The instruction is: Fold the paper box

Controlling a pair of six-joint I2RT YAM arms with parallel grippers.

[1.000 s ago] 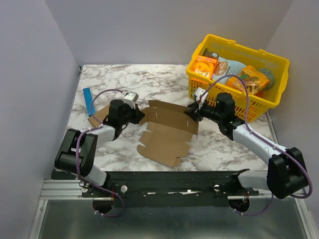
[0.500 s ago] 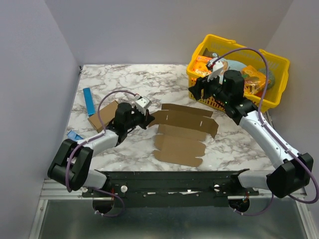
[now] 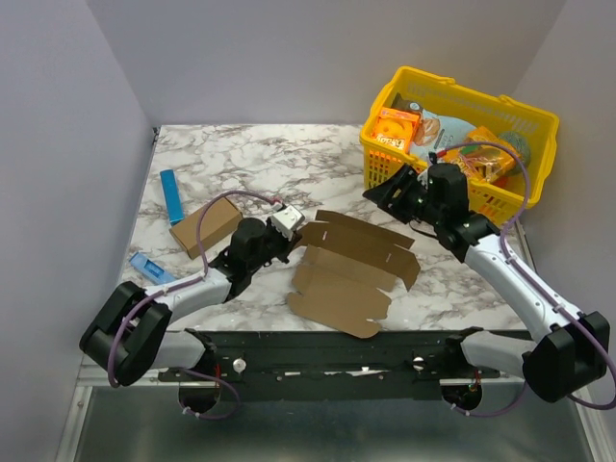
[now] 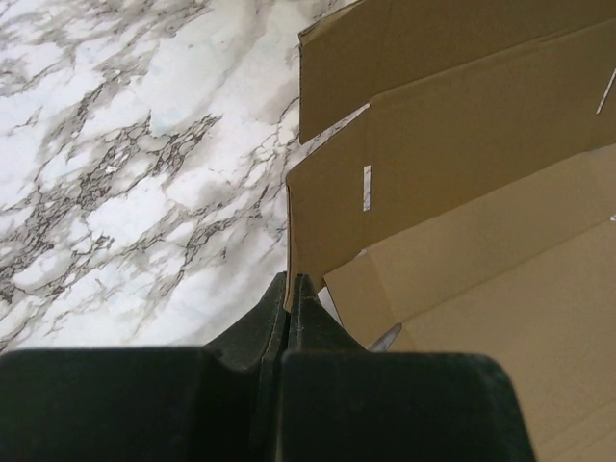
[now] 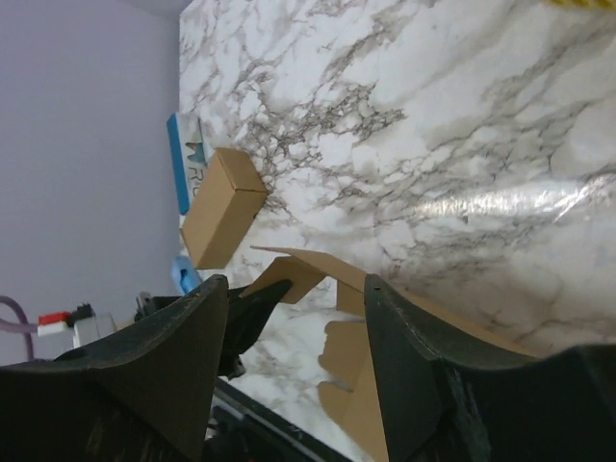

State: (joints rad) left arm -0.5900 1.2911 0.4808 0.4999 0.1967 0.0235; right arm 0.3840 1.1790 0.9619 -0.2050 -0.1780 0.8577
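The paper box (image 3: 351, 274), released by the right pincer (image 3: 395, 189) (now wide), is kept pinched, still unfolded, by the left pincer (image 3: 287, 233).

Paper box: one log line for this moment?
paper box: unfolded, on table | left jaws: shut on its edge | right jaws: open, empty, by basket

Marble-topped table (image 3: 289, 159), viewed from above. Near the front middle lies the paper box (image 3: 351, 274), an opened-out brown sheet with flaps and notches. To its left is a closed brown carton (image 3: 205, 227), set at an angle. A long blue pack (image 3: 171, 195) lies just beside the carton's far left corner. A smaller blue pack (image 3: 151, 267) lies nearer the front edge. A yellow basket (image 3: 507, 200) stands at the far right corner.
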